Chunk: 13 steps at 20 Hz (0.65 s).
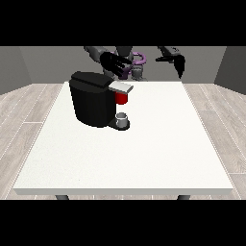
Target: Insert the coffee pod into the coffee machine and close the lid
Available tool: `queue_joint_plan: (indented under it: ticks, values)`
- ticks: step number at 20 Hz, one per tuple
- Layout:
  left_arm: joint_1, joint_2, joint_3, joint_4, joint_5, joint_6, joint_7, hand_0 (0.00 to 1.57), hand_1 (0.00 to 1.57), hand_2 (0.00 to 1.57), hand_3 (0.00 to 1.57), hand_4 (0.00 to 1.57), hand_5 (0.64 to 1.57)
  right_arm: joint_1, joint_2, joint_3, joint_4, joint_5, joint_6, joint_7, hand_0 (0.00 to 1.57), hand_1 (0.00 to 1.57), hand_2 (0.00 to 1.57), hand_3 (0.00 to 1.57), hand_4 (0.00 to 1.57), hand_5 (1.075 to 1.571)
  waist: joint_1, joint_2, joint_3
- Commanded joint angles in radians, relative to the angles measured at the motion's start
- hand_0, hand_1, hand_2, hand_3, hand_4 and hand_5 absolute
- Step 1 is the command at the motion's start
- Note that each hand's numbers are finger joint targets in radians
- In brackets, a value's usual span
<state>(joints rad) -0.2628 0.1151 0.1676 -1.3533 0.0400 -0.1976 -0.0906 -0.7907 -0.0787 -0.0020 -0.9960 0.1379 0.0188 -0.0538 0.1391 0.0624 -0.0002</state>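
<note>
Front view: black boxy coffee machine (92,98) left of centre, hand at view's left (113,64) hovering above it, fingers spread, holding nothing. Hand at view's right (178,62) upper right, fingers can't tell. Small grey thing (122,118) on machine's base, a cup. Grey lid flap (121,86) already shut.

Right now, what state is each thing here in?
Coffee machine: upright on the white table, grey lid sticking out sideways.
Grey thing: sitting on the machine's base.
Robot hand at the view's left: open, above the machine.
Robot hand at the view's right: raised, holding nothing.
</note>
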Motion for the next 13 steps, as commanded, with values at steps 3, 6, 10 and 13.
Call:
queue_joint_plan:
  ticks: [3, 6, 10, 13]
  values:
    - [0.069, -0.048, -0.046, -0.044, -0.036, 0.044, -0.032, 0.00, 0.00, 0.00, 0.00, 0.20, 1.571, 0.040, 0.007, -0.008, -0.019, -0.035, 0.064, -0.067, 0.00, 0.00, 0.00, 0.00, 0.07, 1.571, -0.012, -0.051, 0.0003]
    - [0.083, -0.050, -0.025, 0.050, -0.042, 0.044, -0.137, 0.00, 0.00, 0.00, 0.00, 0.14, 1.571, 0.119, 0.076, 0.117, -0.105, -0.068, 0.054, -0.076, 0.00, 0.00, 0.00, 0.00, 0.26, 1.571, -0.070, -0.090, -0.0001]
    - [0.059, -0.058, -0.010, 0.052, -0.022, 0.069, -0.087, 0.00, 0.00, 0.00, 0.00, 0.19, 1.571, 0.249, 0.078, 0.135, -0.164, -0.188, 0.062, -0.119, 0.00, 0.00, 0.00, 0.00, 0.29, 1.571, -0.116, -0.127, 0.0004]
    - [0.122, 0.015, 0.036, 0.050, 0.021, 0.002, -0.063, 0.00, 0.00, 0.00, 0.00, 0.19, 1.571, 0.429, 0.078, 0.173, -0.191, -0.199, 0.014, -0.145, 0.00, 0.00, 0.00, 0.00, 0.16, 1.571, -0.142, -0.202, 0.0005]
